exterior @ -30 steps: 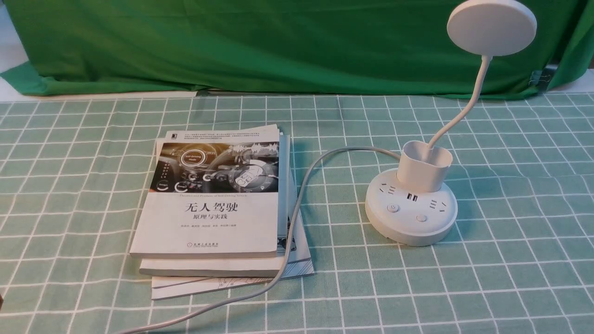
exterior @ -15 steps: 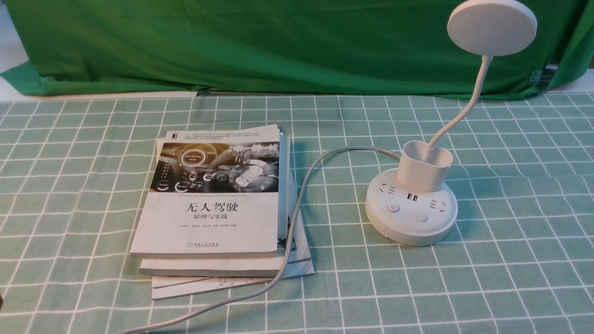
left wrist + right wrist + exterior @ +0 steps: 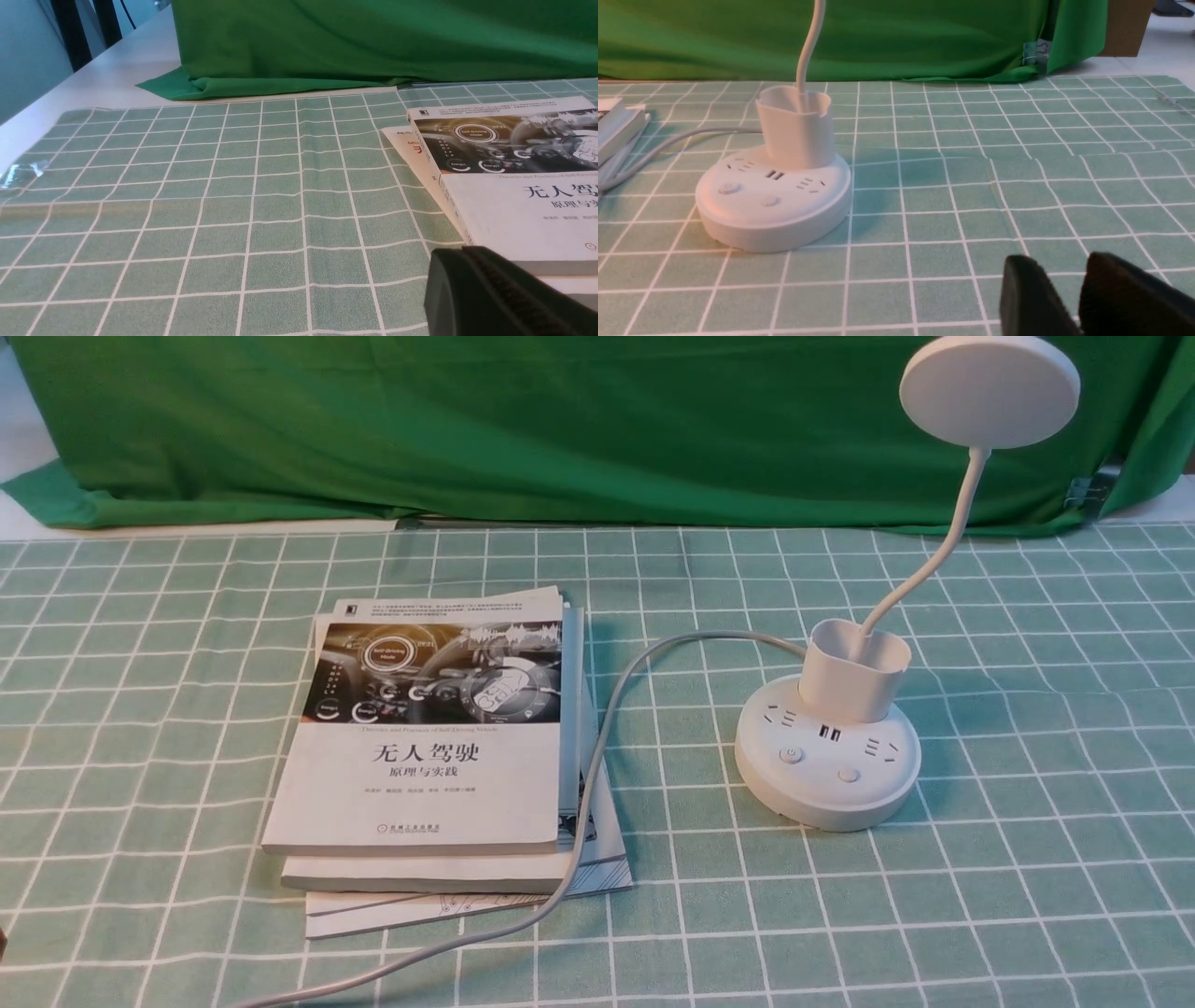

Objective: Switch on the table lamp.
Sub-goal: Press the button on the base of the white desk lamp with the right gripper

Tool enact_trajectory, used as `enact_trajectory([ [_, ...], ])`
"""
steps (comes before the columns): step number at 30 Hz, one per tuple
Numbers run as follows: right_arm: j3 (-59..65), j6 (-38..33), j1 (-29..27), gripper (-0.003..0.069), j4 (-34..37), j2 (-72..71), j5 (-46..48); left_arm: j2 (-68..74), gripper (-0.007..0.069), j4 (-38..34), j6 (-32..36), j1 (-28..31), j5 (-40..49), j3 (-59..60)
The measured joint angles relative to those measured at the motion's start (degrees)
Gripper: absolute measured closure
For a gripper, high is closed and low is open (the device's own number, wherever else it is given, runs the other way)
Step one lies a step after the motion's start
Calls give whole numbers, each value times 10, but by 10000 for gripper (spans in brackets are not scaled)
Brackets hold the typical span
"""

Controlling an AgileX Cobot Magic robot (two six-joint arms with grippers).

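Note:
The white table lamp (image 3: 826, 784) stands on the right of the checked cloth. Its disc head (image 3: 990, 390) rises on a thin neck (image 3: 943, 551) out of the cup-shaped holder (image 3: 854, 677). Two buttons (image 3: 791, 755) (image 3: 848, 774) sit on the front of the round base, and the head looks unlit. In the right wrist view the lamp base (image 3: 770, 219) lies well ahead and to one side of my right gripper (image 3: 1064, 268), whose tips stand slightly apart, holding nothing. My left gripper (image 3: 462, 252) is shut and empty beside the books. Neither gripper shows in the front view.
A stack of books (image 3: 439, 737) lies left of the lamp, also visible from the left wrist as books (image 3: 523, 200). The grey cord (image 3: 607, 737) runs from the base across the books' edge to the table front. A green backdrop (image 3: 560, 429) hangs behind.

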State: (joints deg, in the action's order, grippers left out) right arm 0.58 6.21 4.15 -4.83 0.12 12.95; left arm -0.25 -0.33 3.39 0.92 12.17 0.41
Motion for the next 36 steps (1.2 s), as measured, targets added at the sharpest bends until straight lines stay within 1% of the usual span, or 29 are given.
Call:
enact_trajectory([
  [5, 0, -13, 0, 419, 0, 0, 0, 0, 603, 0, 0, 0, 0, 0],
  [8, 0, -7, 0, 419, 1, 0, 0, 0, 603, 0, 0, 0, 0, 0],
  [10, 0, 34, 0, 419, 2, 0, -1, 0, 603, 0, 0, 0, 0, 0],
  [11, 0, 68, 0, 419, 2, 0, -1, 0, 603, 0, 0, 0, 0, 0],
  [12, 0, 103, 0, 419, 3, 0, -1, 0, 603, 0, 0, 0, 0, 0],
  [14, 0, 226, 0, 419, 5, 0, -1, 0, 603, 0, 0, 0, 0, 0],
  [16, 0, 380, 0, 419, 14, 0, -5, 0, 603, 3, 0, 0, 0, 0],
  [17, 0, 473, 0, 419, 19, 0, -8, 0, 603, 0, 0, 0, 0, 0],
  [18, 0, 545, 0, 419, 22, 0, -9, 0, 603, 0, 0, 0, 0, 0],
  [19, 0, 659, 0, 419, 26, 0, -7, 0, 603, 0, 0, 0, 0, 0],
  [21, 0, 720, 0, 419, 26, 0, -4, 0, 603, 3, 0, 0, 0, 0],
  [22, 0, 724, 0, 419, 26, 0, -4, 0, 603, 0, 0, 0, 0, 0],
  [23, 0, 713, 0, 419, 25, 0, -3, 0, 603, 0, 0, 0, 0, 0],
  [29, 0, 574, 0, 419, 22, 0, -7, 0, 603, 3, 0, 0, 0, 0],
  [33, 0, 470, 3, 420, 24, 0, -50, 0, 603, 0, 0, 0, 0, 0],
  [34, 0, 470, 3, 420, 24, 0, -50, 0, 603, 0, 0, 0, 0, 0],
  [35, -6, 418, 12, 431, 24, 1, -72, 0, 603, 0, 0, 0, 0, 0],
  [36, -8, 414, 13, 437, 24, 1, -72, 0, 603, 0, 0, 0, 0, 0],
])
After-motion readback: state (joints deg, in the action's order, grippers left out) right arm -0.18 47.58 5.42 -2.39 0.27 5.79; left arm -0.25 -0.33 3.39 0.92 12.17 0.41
